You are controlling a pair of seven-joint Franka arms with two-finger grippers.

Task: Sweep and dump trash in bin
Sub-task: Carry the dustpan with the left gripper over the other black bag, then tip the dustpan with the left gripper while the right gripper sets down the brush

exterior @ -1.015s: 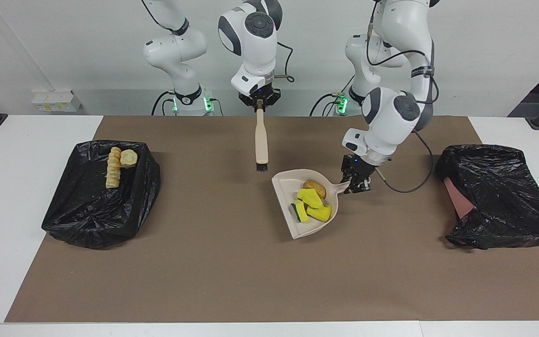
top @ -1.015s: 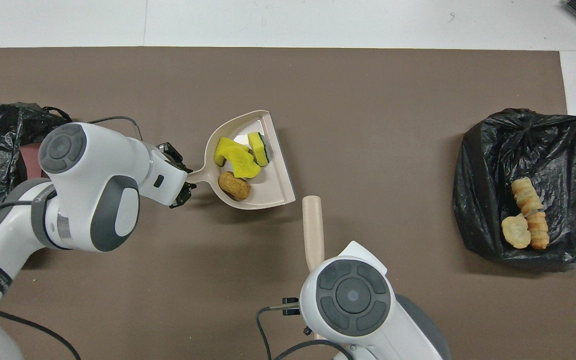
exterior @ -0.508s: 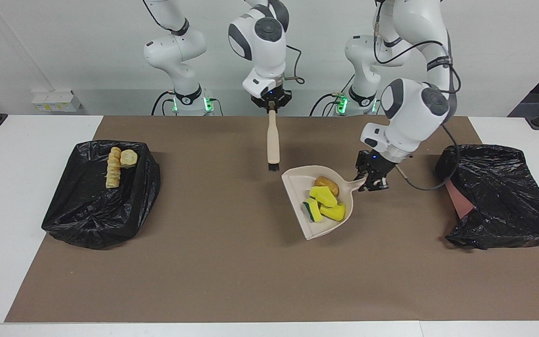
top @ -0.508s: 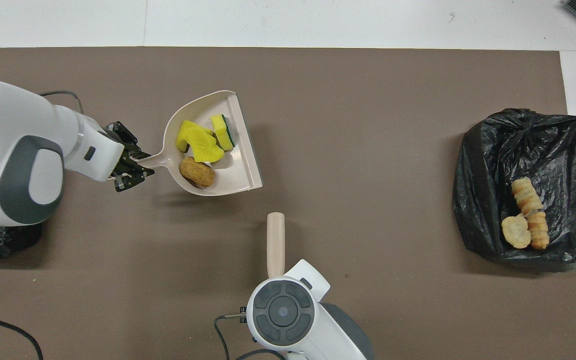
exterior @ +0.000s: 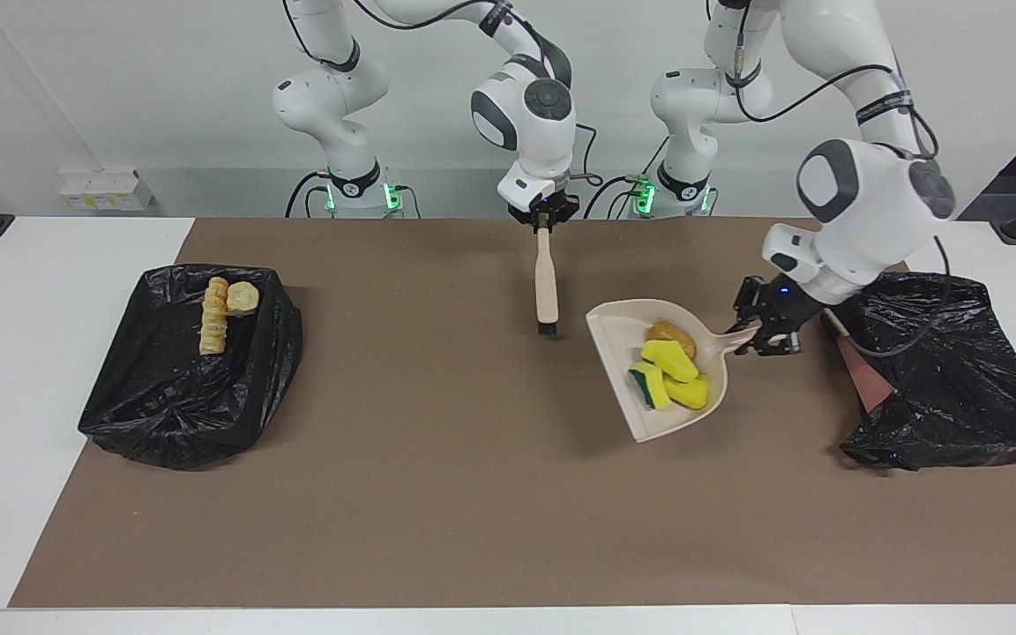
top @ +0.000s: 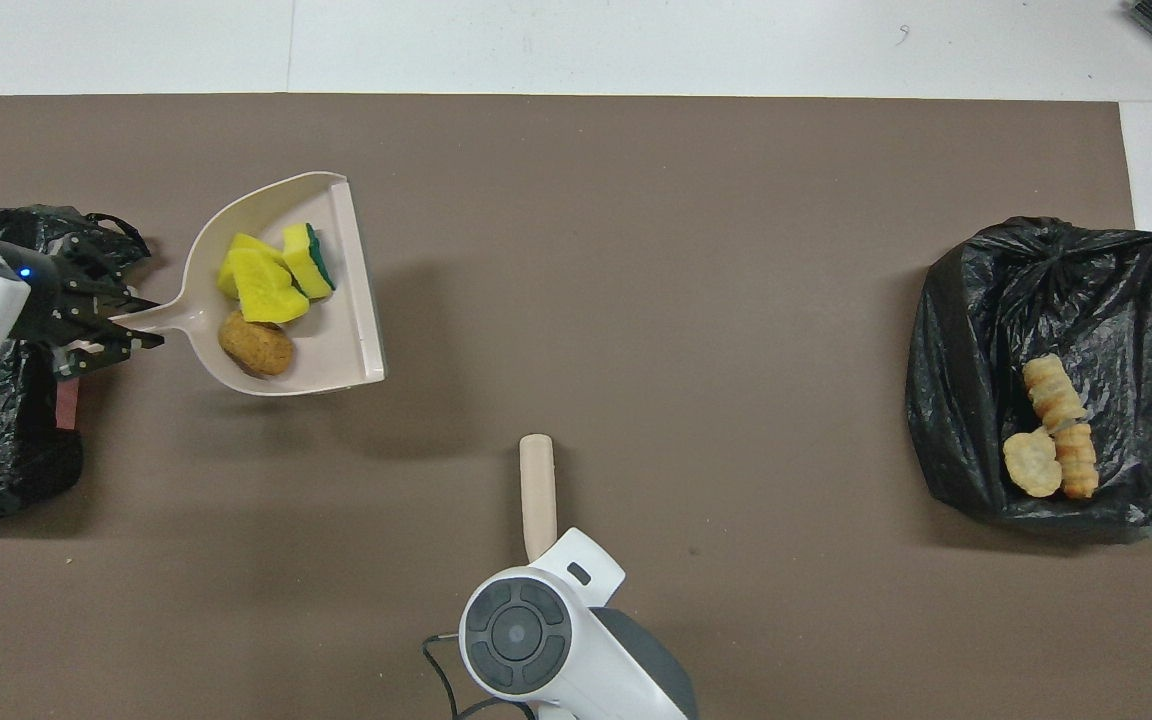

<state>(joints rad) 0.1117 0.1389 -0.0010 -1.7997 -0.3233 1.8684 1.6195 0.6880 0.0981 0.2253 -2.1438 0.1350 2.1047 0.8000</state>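
With pastries (exterior: pixel 215 316) already lying in the bin (exterior: pixel 111 414) at the surface's right-arm end, the roll (exterior: pixel 672 334) and sponge pieces (exterior: pixel 672 377) are carried in the dustpan (exterior: pixel 623 388), gripped by the left claw (exterior: pixel 765 333), undumped, while the brush (exterior: pixel 547 291) is clamped in the waiting right claw (exterior: pixel 543 220).

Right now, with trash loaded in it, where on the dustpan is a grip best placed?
On its narrow handle, where the left gripper is shut on it, coming from the left arm's end of the table. The dustpan is broad, its tray holds the sponge pieces and bread roll, and only the handle suits two fingers.
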